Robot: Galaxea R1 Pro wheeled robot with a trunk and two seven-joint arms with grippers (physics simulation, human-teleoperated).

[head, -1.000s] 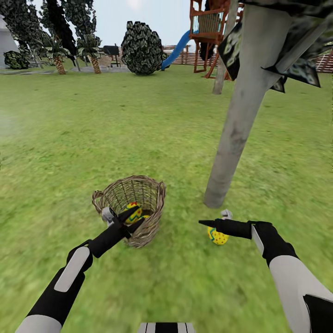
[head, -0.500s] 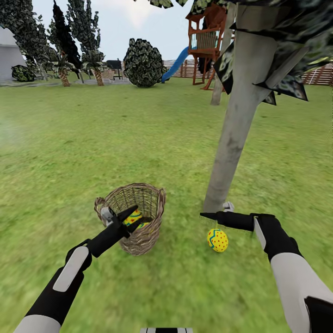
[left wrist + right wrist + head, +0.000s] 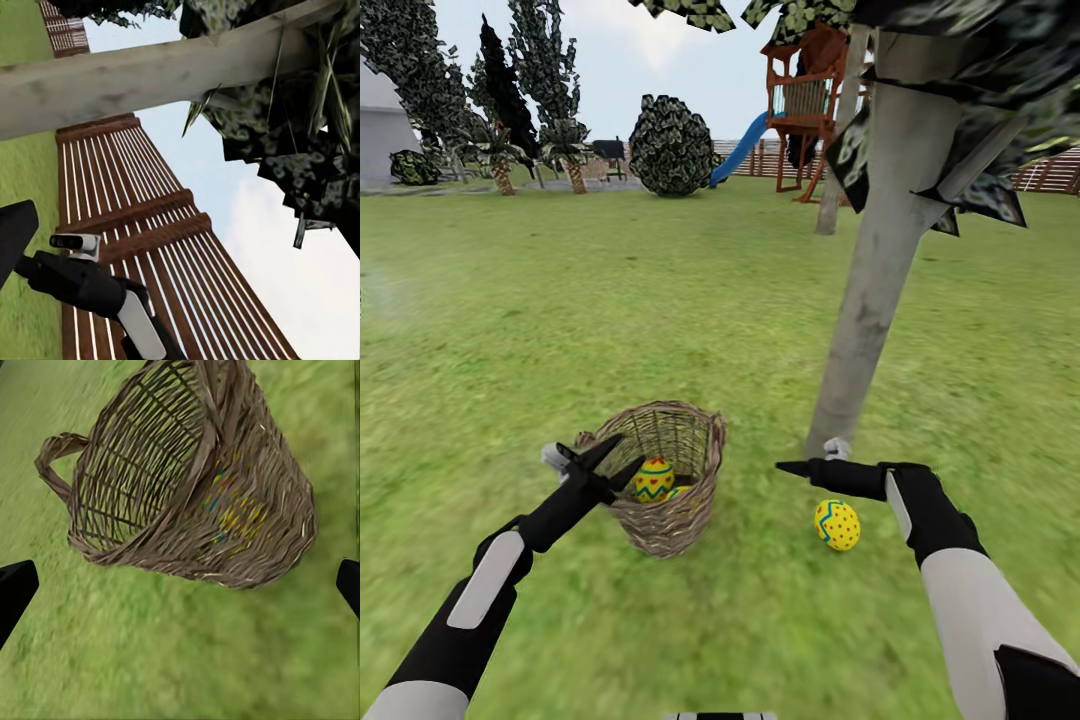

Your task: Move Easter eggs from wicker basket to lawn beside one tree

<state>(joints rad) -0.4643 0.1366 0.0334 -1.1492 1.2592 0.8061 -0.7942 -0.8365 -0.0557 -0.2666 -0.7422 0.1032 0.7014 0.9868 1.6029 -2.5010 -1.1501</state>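
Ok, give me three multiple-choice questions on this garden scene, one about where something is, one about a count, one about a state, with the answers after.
1. Where does the egg outside the wicker basket lie?
A. On the lawn near the foot of the tree
B. On the blue slide
C. In the left claw

2. How many eggs lie on the grass outside the basket?
A. None
B. One
C. Three

3. What is the state of the right claw?
A. Shut on an egg
B. Shut on the basket handle
C. Open and holding nothing

Answers:
1 A, the head view shows the egg on the grass close to the trunk's base.
2 B, a single egg sits there; another egg is in the basket.
3 C, the right wrist view shows its fingers wide apart with nothing between them.
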